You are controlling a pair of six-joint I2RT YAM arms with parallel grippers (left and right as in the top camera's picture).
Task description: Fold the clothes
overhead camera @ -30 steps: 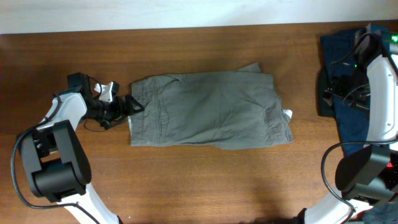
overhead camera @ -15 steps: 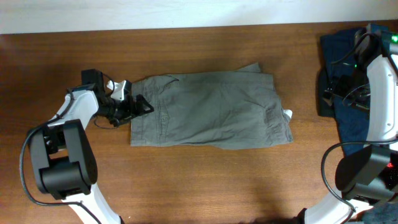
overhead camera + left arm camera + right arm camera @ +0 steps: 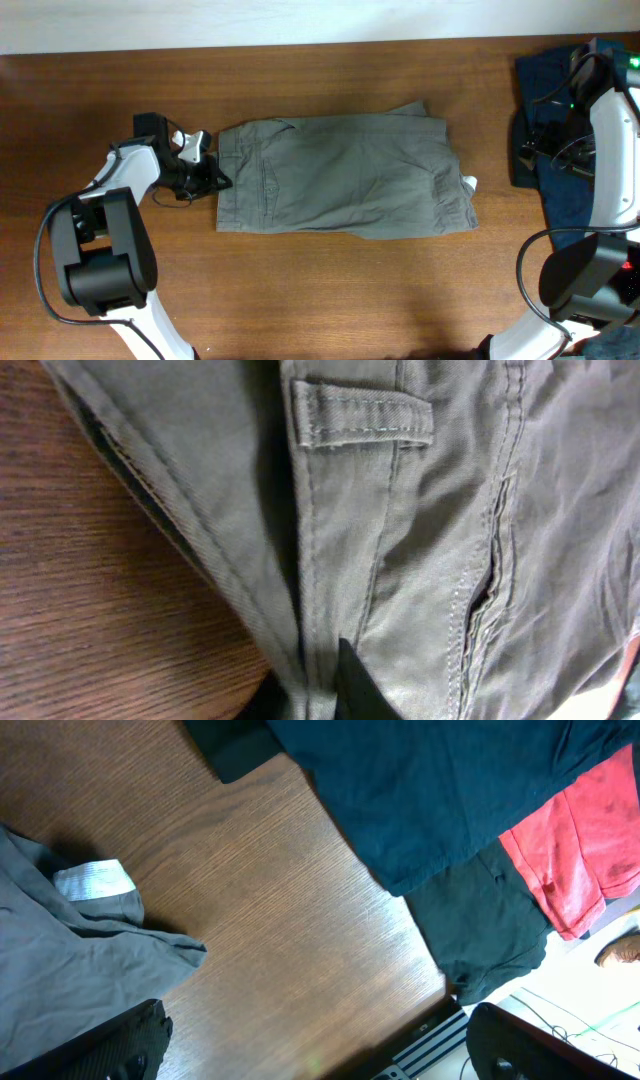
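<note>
The clothes [image 3: 345,178], a grey-khaki pair of shorts, lie flat in the middle of the wooden table. My left gripper [image 3: 212,178] sits at their left edge, at the waistband. The left wrist view is filled with the cloth [image 3: 400,540], showing a belt loop [image 3: 362,416] and a pocket slit [image 3: 488,595]. There my left gripper [image 3: 318,695] is shut, with a ridge of fabric pinched between its black fingers [image 3: 358,688]. My right gripper [image 3: 320,1055] stands open above bare table, to the right of the shorts' corner [image 3: 70,955].
A pile of dark navy garments [image 3: 555,120] lies at the table's right end under the right arm. The right wrist view shows the navy cloth [image 3: 450,790], a red garment [image 3: 590,830] and a dark one [image 3: 485,935] by the table edge. A white label [image 3: 95,880] pokes out of the shorts.
My left gripper moved right onto the waistband edge and shut on it. The shorts slid slightly to the right. The right arm has not moved.
</note>
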